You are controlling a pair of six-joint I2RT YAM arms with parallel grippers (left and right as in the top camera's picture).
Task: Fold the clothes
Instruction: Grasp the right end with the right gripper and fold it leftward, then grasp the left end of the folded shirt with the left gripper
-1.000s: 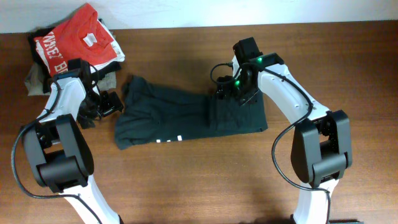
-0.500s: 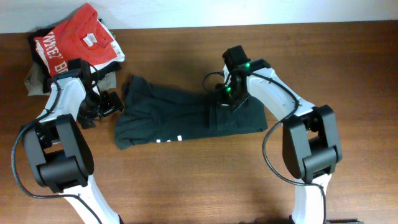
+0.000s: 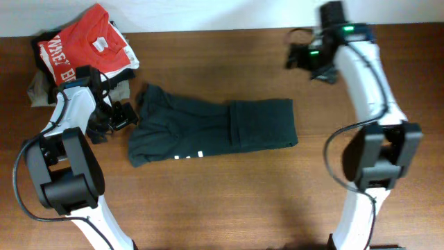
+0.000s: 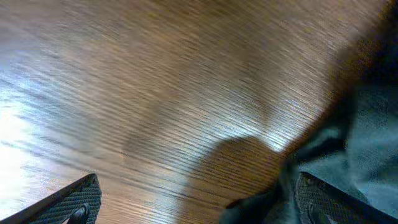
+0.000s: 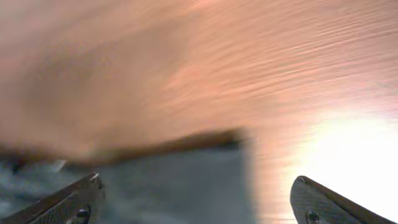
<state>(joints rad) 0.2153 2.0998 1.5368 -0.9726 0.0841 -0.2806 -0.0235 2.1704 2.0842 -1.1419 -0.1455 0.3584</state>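
Plainly, the dark charcoal trouser-like garment of soft fabric (image 3: pixel 208 128) lies flat mid-table, long axis left to right. The left tool (image 3: pixel 122 115), wide open and empty, sits just beside its left end, so nearer; the right tool (image 3: pixel 300 58), equally spread and empty, hangs well apart at the far right. Near of it the brown wooden table (image 3: pixel 229 201) shows bare wood, room for folding

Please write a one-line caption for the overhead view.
Dark garment lies partly folded on the table; left gripper open beside its left end, right gripper open, apart from it.
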